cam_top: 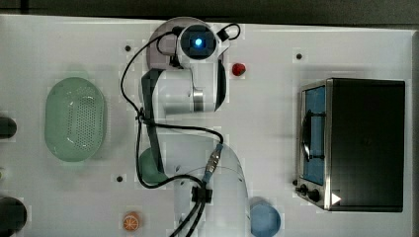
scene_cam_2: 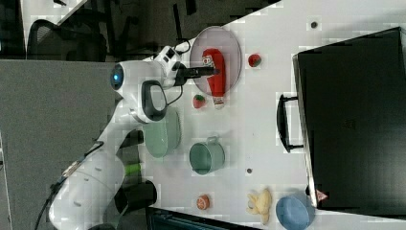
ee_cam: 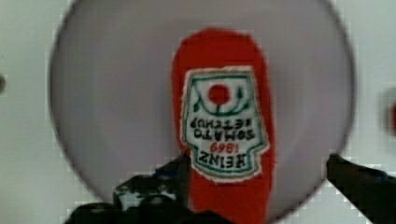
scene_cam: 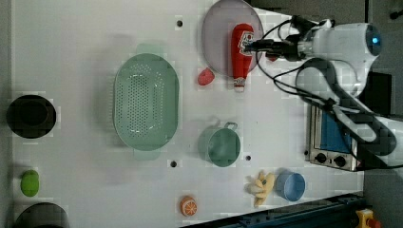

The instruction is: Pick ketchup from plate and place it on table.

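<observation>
Item 1: a slim red squeeze ketchup bottle (scene_cam: 241,49) with a white label is laid flat on a large round pale lilac-grey plate (scene_cam: 218,40). Its body is seen on the plate, while its capped end projects past the rim over the white surface (scene_cam: 85,42) toward the left view's bottom. In the wrist view the bottle (ee_cam: 224,130) is shown label up, crossing the plate (ee_cam: 116,107).

Item 2: the black claw (scene_cam: 259,45) of the white robot arm is held over the bottle's labelled part. Its jaws are spread wide; in the wrist view 1 finger (ee_cam: 180,170) is placed at the edge of the bottle, the other finger (ee_cam: 355,179) well apart from it. No grip on the bottle is seen.

Item 3: a small red strawberry (scene_cam: 206,76) is set on the surface just beside the plate's rim.

Item 4: a green oval perforated basket (scene_cam: 146,108) is placed further along the surface, toward the left view's left.

Item 5: a green metal cup (scene_cam: 220,145) with a handle is stood near the left view's centre.

Item 6: a small blue round bowl (scene_cam: 290,185) is placed beside a pale yellow banana bunch (scene_cam: 260,185).

Item 7: an orange half (scene_cam: 188,206) is laid near the left view's bottom edge.
</observation>
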{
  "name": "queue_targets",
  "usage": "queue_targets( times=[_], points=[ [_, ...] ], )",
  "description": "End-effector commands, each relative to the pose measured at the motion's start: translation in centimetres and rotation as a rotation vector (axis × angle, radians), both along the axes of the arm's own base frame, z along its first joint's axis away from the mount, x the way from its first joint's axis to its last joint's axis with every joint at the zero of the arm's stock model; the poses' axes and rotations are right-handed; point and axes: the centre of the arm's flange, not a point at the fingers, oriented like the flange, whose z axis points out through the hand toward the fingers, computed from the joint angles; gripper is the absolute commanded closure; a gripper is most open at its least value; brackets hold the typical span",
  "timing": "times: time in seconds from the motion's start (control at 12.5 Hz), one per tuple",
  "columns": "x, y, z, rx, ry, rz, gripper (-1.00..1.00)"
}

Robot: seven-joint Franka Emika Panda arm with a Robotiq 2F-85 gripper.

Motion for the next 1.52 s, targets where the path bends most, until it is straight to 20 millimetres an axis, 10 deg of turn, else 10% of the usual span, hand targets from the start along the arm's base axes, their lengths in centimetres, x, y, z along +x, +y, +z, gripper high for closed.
queue_targets(
  times=[0.08, 0.4, 0.72, 0.88, 1.52],
  points=[
    [1.0, 0.9, -1.2, -0.030, -0.055, 0.102, -1.00],
    [0.7, 0.8, -3.6, -0.027, -0.044, 0.101, -1.00],
    [1.1, 0.8, -3.3, -0.026, -0.067, 0.099, -0.21],
    [1.7, 0.7, -2.0, -0.024, -0.088, 0.084, -0.20],
    [1.6, -0.1, 12.7, 0.051, -0.092, -0.017, -0.20]
  ],
)
